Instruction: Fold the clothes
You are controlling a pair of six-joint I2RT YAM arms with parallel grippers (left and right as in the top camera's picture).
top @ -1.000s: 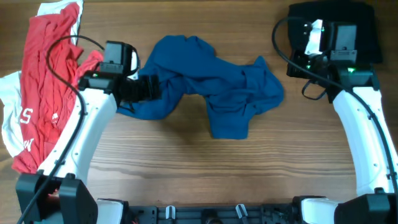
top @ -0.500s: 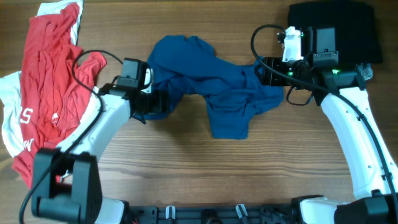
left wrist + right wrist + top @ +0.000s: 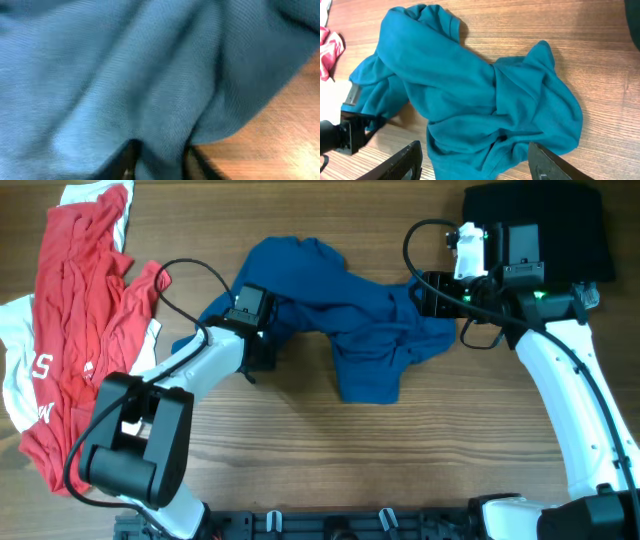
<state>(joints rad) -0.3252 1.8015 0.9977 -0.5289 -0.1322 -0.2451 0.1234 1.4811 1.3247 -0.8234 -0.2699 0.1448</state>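
Observation:
The clothes lie on the wooden table. A crumpled dark-blue T-shirt (image 3: 345, 320) is in the middle. My left gripper (image 3: 262, 348) is pressed into its left part. In the left wrist view blue cloth (image 3: 150, 75) fills the frame and a fold of it sits pinched between the two dark fingertips (image 3: 131, 159). My right gripper (image 3: 428, 292) hangs over the shirt's right edge. Its fingers (image 3: 402, 161) stand wide apart above the shirt (image 3: 480, 90), with nothing between them.
A red garment (image 3: 75, 300) and a white one (image 3: 18, 370) lie at the left edge. A black garment (image 3: 560, 220) lies at the back right, behind the right arm. Bare wood (image 3: 400, 460) stretches along the front.
My left gripper has come down onto the blue shirt and closed on a fold. My right arm came from the black garment to the shirt's right edge and opened, then held still.

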